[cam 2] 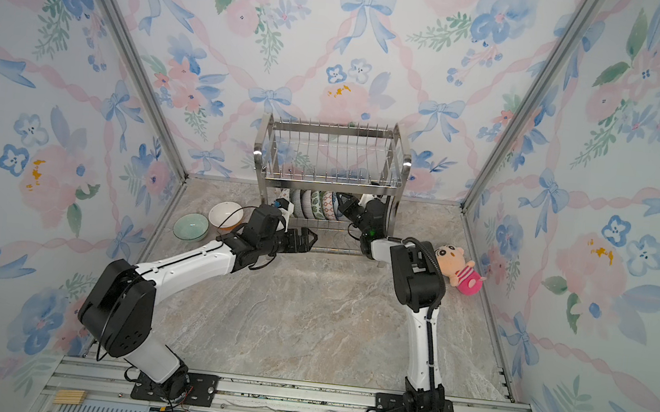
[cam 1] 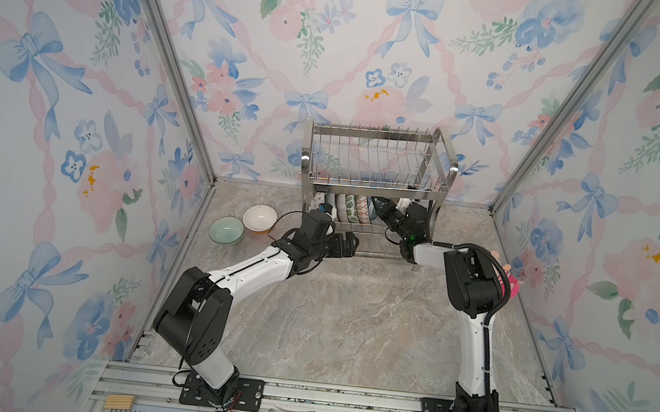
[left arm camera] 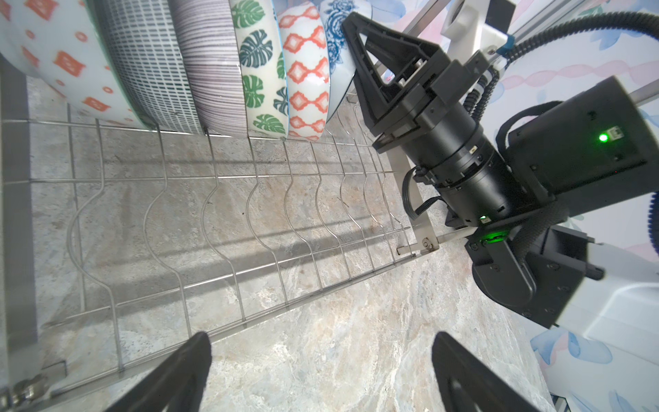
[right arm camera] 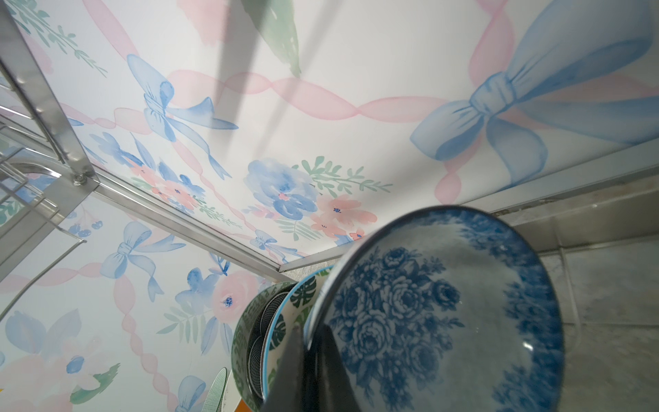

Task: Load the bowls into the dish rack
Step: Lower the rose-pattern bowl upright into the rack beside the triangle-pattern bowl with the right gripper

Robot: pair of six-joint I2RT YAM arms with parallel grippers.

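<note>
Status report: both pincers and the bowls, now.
Left pincer open, empty, before the dish rack lower tier. Right pincer shut on blue floral bowl rim, inside that tier. Pale green bowl, white bowl on table.

A plush doll (cam 2: 459, 268) lies on the marble tabletop (cam 2: 308, 317), apparently touching the side wall (cam 2: 533, 245).

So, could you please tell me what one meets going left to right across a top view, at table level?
In order: pale green bowl, orange-and-white bowl, left pincer, right pincer gripping the blue floral bowl, pink plush doll.
</note>
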